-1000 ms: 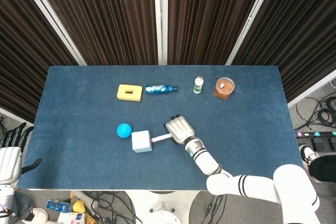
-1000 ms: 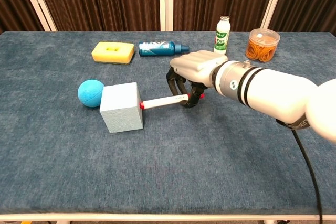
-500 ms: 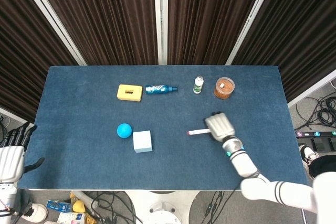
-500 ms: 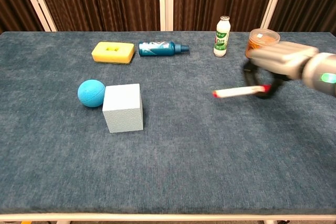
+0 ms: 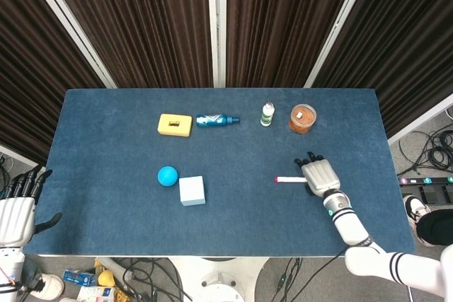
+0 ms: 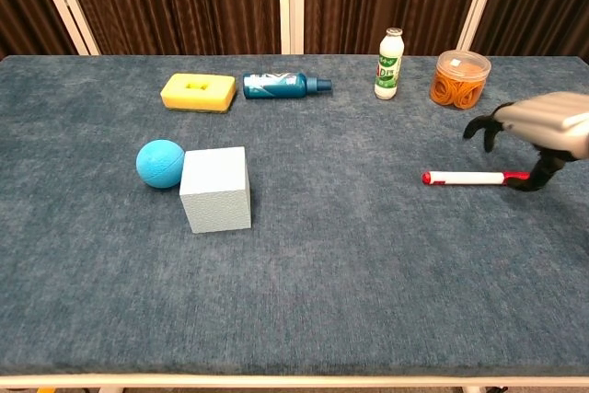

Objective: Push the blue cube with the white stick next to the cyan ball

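Observation:
The pale blue cube [image 5: 192, 190] [image 6: 215, 189] stands left of the table's middle, its left side touching the cyan ball [image 5: 168, 175] [image 6: 161, 164]. Far to the right, the white stick [image 5: 290, 179] [image 6: 469, 178] with red ends lies flat on the cloth. My right hand [image 5: 320, 176] [image 6: 543, 131] hovers over the stick's right end with its fingers lifted and spread, and only the thumb is near the red tip. My left hand [image 5: 15, 210] hangs off the table's lower left corner, fingers apart and holding nothing.
Along the back stand a yellow sponge [image 5: 175, 124] [image 6: 198, 92], a lying blue bottle [image 5: 216, 120] [image 6: 281, 86], a small white bottle [image 5: 267, 114] [image 6: 390, 52] and an orange jar [image 5: 302, 119] [image 6: 459, 79]. The blue table cloth [image 5: 106, 146] stretches well beyond my right hand.
My right hand drew the stick away from the cube to the right, set it on the table and spread its fingers. Cube and ball stayed together.

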### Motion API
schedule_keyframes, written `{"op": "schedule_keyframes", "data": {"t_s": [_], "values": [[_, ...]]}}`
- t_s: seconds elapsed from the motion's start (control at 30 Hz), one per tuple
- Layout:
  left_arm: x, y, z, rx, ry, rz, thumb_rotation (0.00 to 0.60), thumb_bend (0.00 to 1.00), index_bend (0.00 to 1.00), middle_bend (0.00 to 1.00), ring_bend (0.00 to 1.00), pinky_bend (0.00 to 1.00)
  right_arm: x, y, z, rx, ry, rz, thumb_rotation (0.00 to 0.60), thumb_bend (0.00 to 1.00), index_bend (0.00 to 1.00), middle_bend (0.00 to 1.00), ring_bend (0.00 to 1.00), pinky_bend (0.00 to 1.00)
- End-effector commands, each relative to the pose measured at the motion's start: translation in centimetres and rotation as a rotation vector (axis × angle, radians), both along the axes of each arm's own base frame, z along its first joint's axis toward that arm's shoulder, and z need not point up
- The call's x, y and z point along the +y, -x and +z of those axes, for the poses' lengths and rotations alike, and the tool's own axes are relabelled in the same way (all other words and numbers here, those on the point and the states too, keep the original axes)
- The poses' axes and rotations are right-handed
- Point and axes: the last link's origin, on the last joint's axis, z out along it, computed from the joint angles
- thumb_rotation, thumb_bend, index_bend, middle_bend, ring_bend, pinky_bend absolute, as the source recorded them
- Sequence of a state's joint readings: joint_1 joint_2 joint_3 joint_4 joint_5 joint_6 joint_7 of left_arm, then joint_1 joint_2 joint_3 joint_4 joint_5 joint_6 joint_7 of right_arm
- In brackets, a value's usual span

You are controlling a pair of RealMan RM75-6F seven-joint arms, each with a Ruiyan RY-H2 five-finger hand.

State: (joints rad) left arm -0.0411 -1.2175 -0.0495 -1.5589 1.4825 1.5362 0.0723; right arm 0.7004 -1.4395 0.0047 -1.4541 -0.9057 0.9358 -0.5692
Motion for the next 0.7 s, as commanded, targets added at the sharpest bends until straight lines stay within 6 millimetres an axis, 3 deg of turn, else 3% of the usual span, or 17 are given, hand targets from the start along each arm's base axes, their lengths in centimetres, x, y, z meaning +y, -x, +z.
{"op": "schedule_keyframes", "data": {"t_s": [0.03,0.13,0.37,0.57,0.7], "values": [[0.1,0.0,0.0,-0.001,-0.002,0.000,0.600,0.19,0.18,0.16,0.12,0.13,0.5,0.8,2.4,-0.048,0.071,-0.024,0.600,0.35,0.11,0.23,0.05,0.19],[0.1,0.1,0.1,-0.004,-0.005,0.004,0.600,0.19,0.18,0.16,0.12,0.13,1.5,1.7,5.9,-0.114,0.185,-0.028,0.600,0.35,0.11,0.23,0.05,0.19],[0.6,0.3,0.0,-0.004,0.000,0.005,0.600,0.19,0.18,0.16,0.12,0.13,7.2,5.8,12.3,-0.252,0.355,-0.043,0.600,0.35,0.08,0.13,0.00,0.09],[1.0,0.1,-0.1,-0.002,0.005,0.004,0.600,0.19,0.18,0.16,0.12,0.13,12.3,7.2,14.6,-0.297,0.414,-0.035,0.600,0.35,0.08,0.13,0.00,0.07],[1.3,0.0,-0.2,-0.002,0.010,0.000,0.600,0.19,0.18,0.16,0.12,0.13,14.1,7.1,15.0,-0.321,0.437,-0.017,0.600,0.35,0.08,0.14,0.00,0.06]]}}
